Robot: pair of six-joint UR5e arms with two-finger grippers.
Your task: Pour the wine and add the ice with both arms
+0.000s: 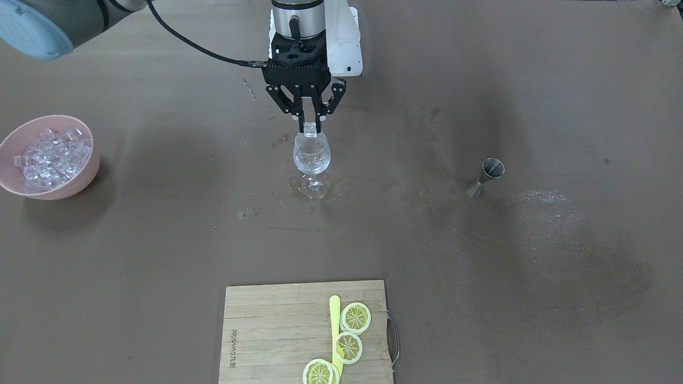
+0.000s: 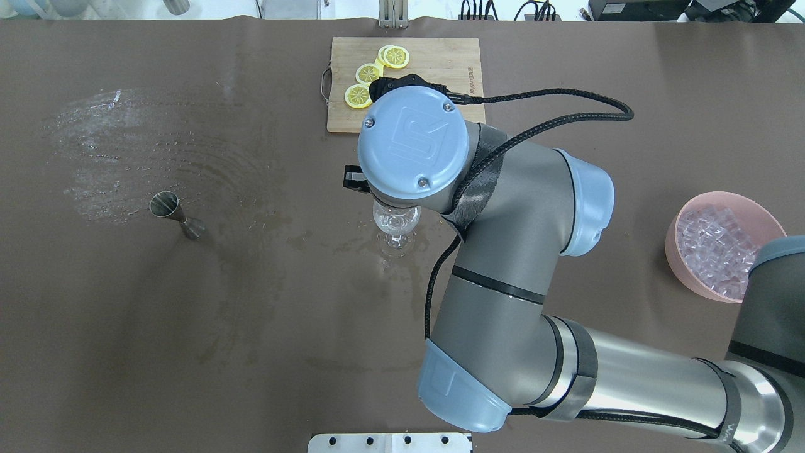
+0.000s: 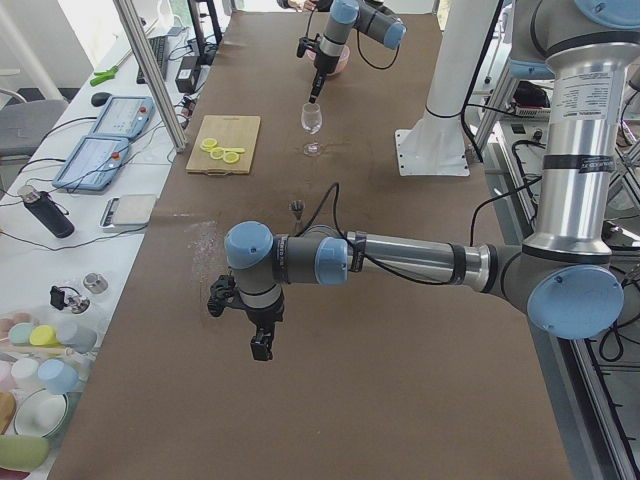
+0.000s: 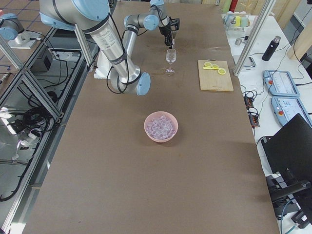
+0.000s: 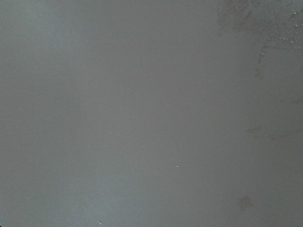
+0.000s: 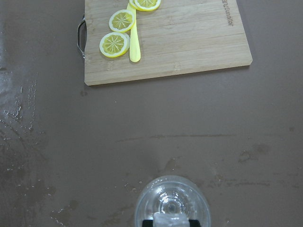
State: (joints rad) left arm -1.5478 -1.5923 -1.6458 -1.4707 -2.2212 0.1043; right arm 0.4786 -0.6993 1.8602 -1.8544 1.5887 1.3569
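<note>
Right gripper [image 1: 310, 129] pinching clear glassy ice cube [image 1: 310, 127]; rounded stemmed glass [image 1: 312, 159] below

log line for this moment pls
right gripper: shut on ice cube, above glass | left gripper: over table, open | pink bowl: more ice

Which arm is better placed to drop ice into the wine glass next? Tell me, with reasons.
Right. The right pincer grips an ice cube directly over the mouth of the wine glass, so it need only open. The left pincer hangs over bare table, far from the glass and the pink bowl of ice.
</note>
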